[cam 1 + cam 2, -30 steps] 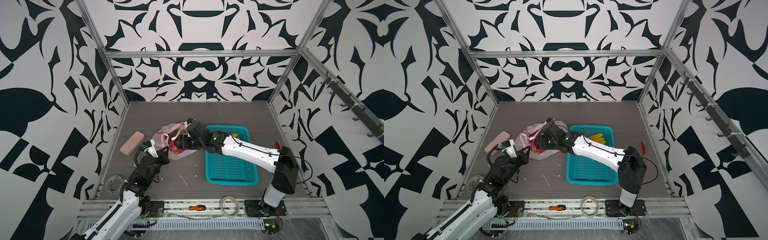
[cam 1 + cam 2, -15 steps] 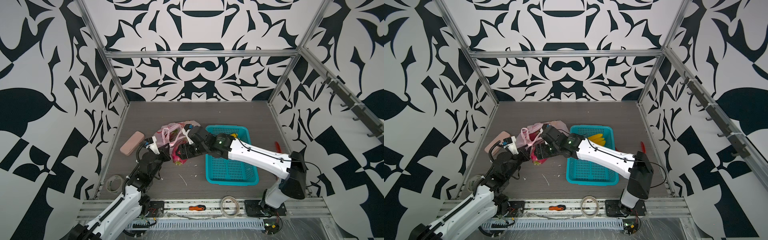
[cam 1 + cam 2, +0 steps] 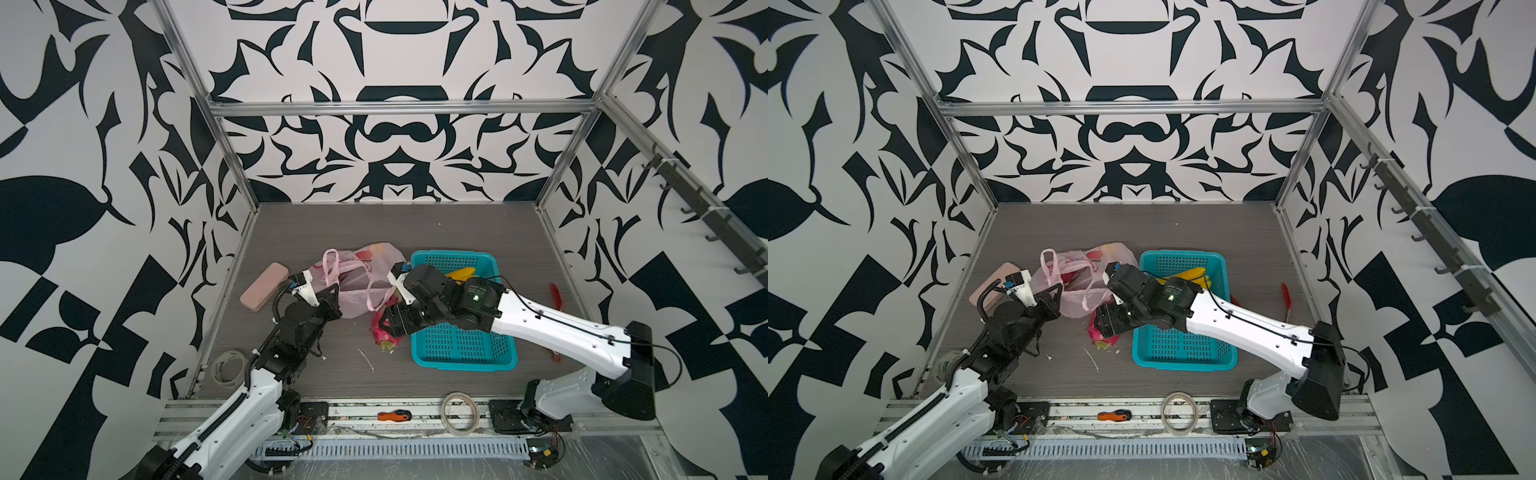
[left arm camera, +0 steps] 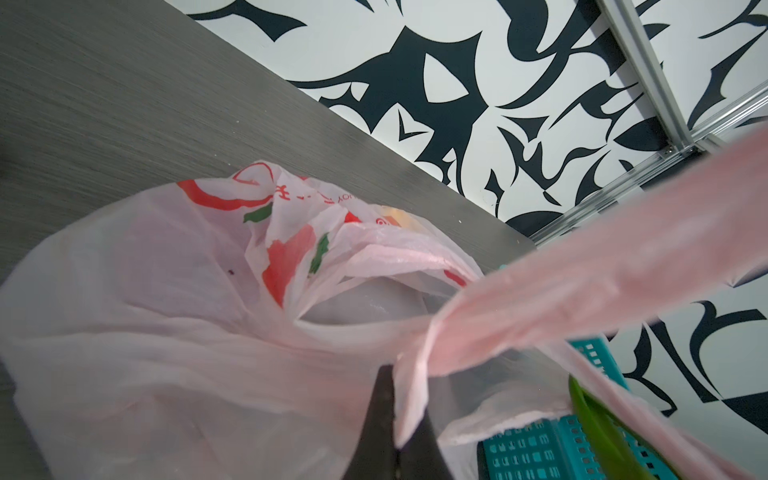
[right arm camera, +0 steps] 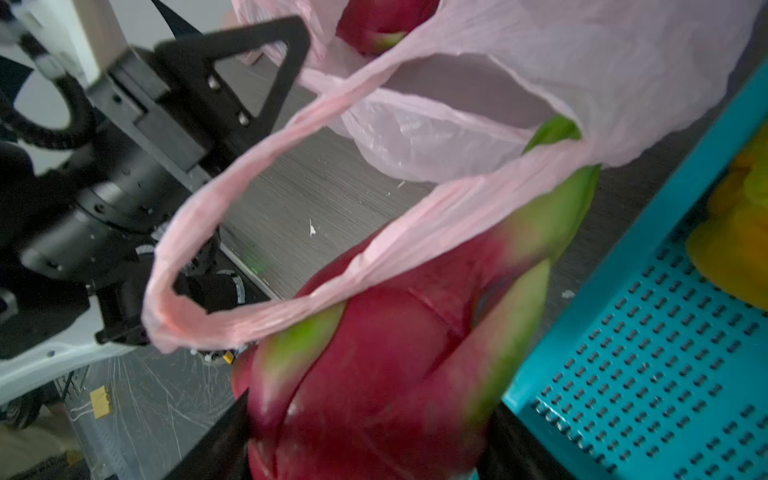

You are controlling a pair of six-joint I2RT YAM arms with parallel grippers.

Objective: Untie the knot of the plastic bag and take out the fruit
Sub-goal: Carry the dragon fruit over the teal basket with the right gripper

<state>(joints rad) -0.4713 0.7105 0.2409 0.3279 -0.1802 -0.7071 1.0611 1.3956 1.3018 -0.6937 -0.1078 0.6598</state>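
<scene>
In both top views the bag lies on the bench, just left of the basket, with bananas in the basket's far end. The left jaws are pinched together on the bag's near-left edge. The right jaws stand wide, clamped on a dragon fruit just near of the bag, beside the basket's left wall. I see no knot: the handles lie as separate loops. From the left wrist, the jaws grip a fold of plastic where a handle starts. From the right wrist, the held fruit has a handle loop draped across it, and a second dragon fruit sits in the bag. My worry: carried toward the basket, the fruit could snag that loop, which would drag or tear the pinned bag or tug the fruit loose.
</scene>
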